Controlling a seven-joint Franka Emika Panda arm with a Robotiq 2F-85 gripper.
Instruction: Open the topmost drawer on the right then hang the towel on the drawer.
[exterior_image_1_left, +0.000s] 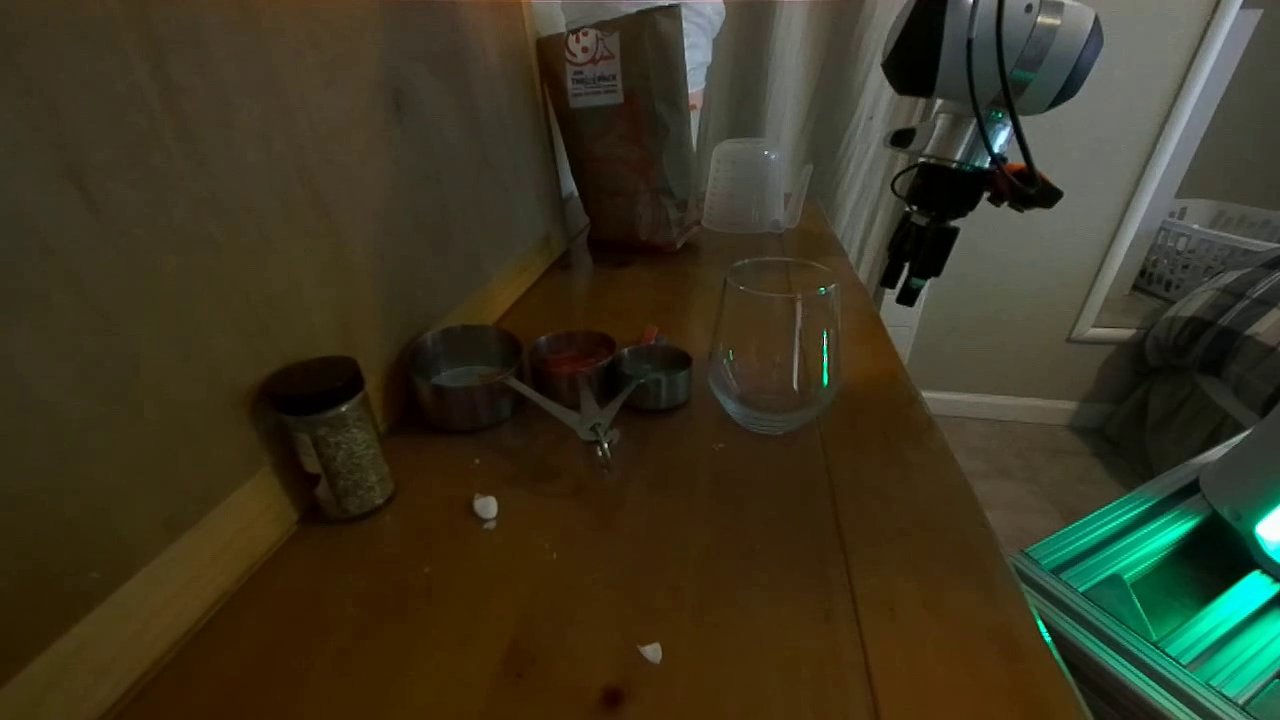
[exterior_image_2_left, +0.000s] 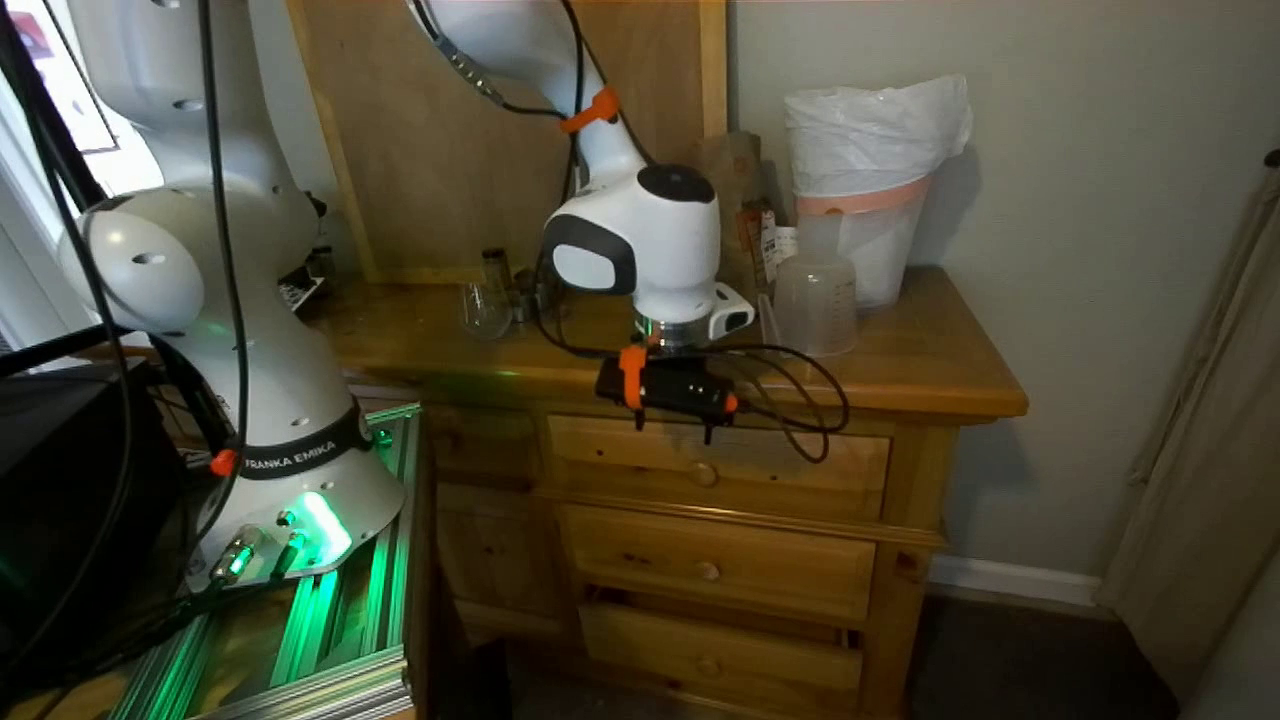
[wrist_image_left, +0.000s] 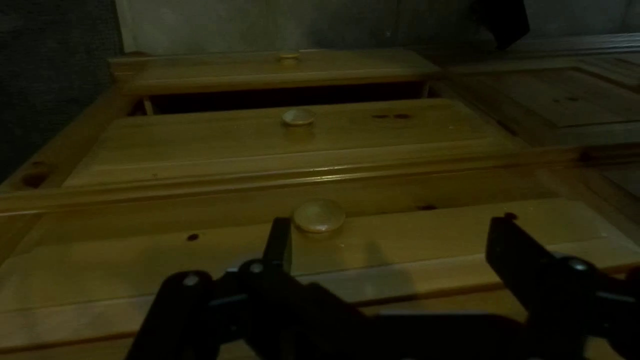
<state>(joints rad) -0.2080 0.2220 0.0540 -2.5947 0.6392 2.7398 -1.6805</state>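
Wrist view: end effector (wrist_image_left: 390, 225) spread wide, nothing held; top drawer (wrist_image_left: 370, 240) closed, knob (wrist_image_left: 319, 216) ungripped. Est. prog.: neither step done. Rem.: pull drawer, hang towel (not vis.).

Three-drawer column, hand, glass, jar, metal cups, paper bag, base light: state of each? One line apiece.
Top drawer: shut
Middle drawer: shut
Bottom drawer: pulled partly open
Hand: open, holding nothing
Glass: upright, looks empty
Jar: upright, lidded
Metal cups: rims up, linked by their handles
Paper bag: standing
Base light: lit green
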